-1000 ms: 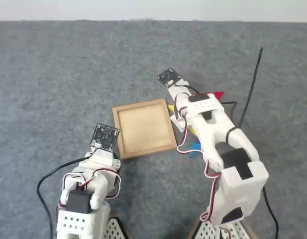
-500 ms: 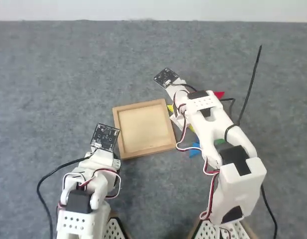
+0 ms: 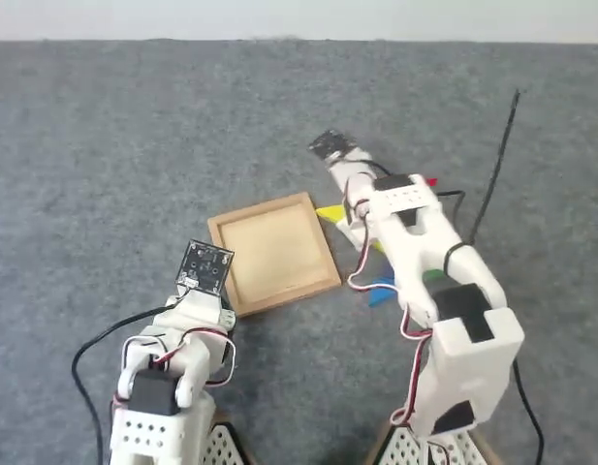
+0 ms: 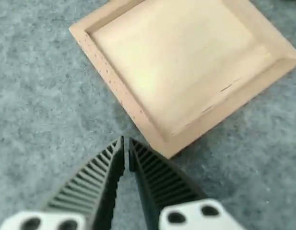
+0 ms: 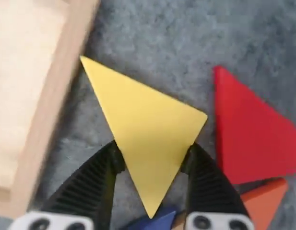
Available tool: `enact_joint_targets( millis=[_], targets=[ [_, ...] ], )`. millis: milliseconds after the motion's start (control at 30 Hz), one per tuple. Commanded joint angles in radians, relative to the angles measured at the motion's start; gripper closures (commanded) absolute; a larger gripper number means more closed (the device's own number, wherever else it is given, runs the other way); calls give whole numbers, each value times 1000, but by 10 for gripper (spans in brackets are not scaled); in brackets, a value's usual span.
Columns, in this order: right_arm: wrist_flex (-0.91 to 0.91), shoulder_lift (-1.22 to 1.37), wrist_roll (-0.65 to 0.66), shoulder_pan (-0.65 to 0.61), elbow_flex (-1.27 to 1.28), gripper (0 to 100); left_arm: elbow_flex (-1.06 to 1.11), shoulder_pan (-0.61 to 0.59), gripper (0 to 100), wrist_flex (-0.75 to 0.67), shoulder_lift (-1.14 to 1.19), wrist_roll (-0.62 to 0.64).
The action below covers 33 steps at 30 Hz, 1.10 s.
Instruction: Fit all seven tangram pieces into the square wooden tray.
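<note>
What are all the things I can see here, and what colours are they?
wooden tray: one, pale wood, middle of the mat, nothing in it
yellow triangle: one, yellow, beside the tray
red triangle: one, red, next to the yellow triangle
orange piece: one, orange, by the red triangle, partly seen
blue piece: one, blue, partly under the right arm
green piece: one, green, peeking out beside that arm
mat: one, grey, under everything
left gripper: one, black fingers, shut, by a tray corner
right gripper: one, black fingers, shut on the yellow triangle
</note>
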Motion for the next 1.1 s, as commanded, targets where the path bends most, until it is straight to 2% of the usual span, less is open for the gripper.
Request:
enact_joint_targets(
  millis=[0,267,433,500,767,833,1067],
  targets=[
    [12,-22,-34,79,-41,924,-10,-8,981,5,-18,-2],
    [139,-197,-135,87,-31,924,-10,-8,981,5,-18,-2],
    [56,-168,5,28,-32,918,-10,-8,981,5,-18,-2],
    [35,-127,29,-1,-37,876,-10,-8,981,5,-18,-2],
    [93,-30,184,-50,-120,582,-10,-8,981,5,-18,-2],
    [91,-7,184,-53,-153,558,-10,-8,981,5,-18,-2],
    [101,119,77,-70,-298,600,-10,-8,981,5,-18,-2]
  ],
)
